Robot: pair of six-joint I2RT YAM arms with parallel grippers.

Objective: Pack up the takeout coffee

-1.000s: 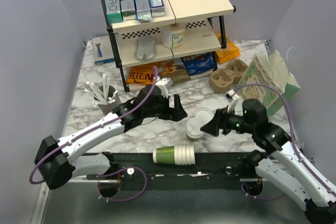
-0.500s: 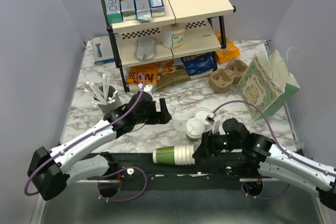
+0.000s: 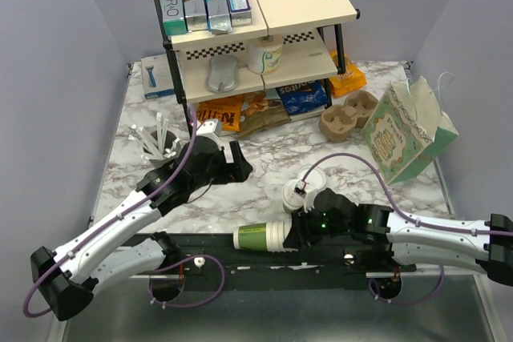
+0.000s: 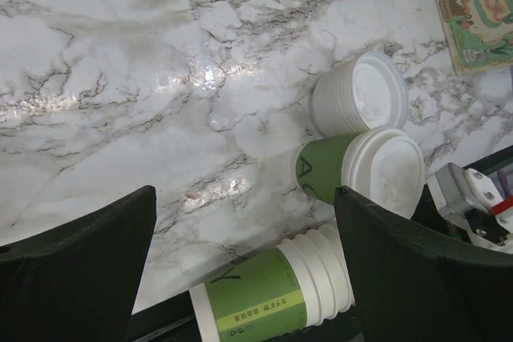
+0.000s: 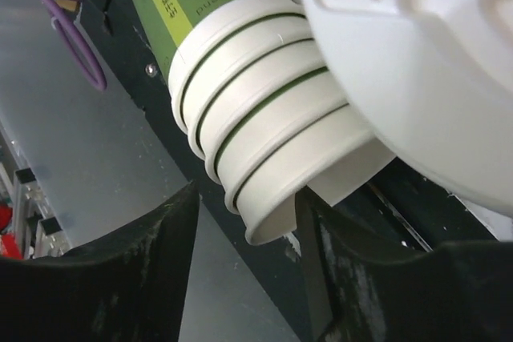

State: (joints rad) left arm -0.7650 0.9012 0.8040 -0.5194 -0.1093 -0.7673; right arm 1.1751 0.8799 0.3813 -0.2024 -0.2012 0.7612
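Left gripper (image 4: 244,198) spread wide above marble table (image 4: 120,78), right gripper (image 5: 247,198) straddling sideways nested cup stack (image 3: 267,236), grip unclear, its green label unreadable, takeout coffee (image 4: 383,170) just beyond, beside lid stack (image 4: 361,94)

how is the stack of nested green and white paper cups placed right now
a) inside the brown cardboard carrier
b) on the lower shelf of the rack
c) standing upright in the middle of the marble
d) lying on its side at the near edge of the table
d: the stack of nested green and white paper cups lies on its side at the near edge of the marble table.
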